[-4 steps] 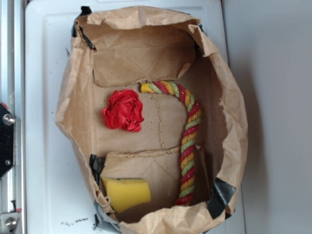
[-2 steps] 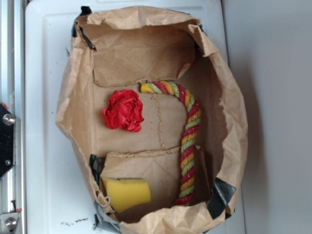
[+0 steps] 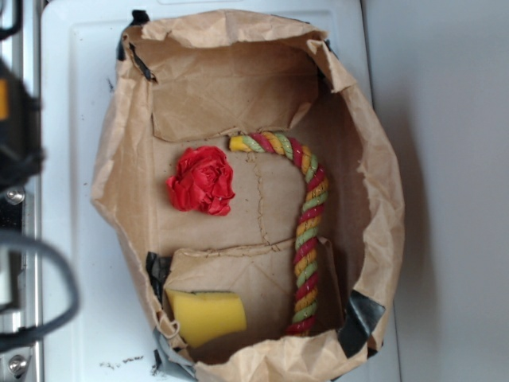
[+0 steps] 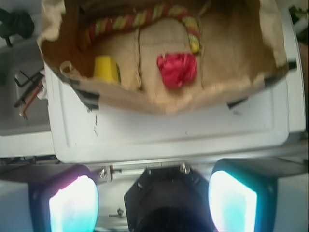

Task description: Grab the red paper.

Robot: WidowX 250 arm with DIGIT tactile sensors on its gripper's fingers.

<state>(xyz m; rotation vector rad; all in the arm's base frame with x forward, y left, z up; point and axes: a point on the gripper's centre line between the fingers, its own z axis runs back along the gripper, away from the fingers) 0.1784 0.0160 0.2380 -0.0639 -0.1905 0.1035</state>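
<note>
Fingers (spread wide) well apart from red paper, outside bag

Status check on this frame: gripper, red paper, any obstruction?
Gripper open, empty, outside the paper bag. Red paper untouched on bag floor, rope and yellow sponge apart from it. Only the bag wall between.
</note>
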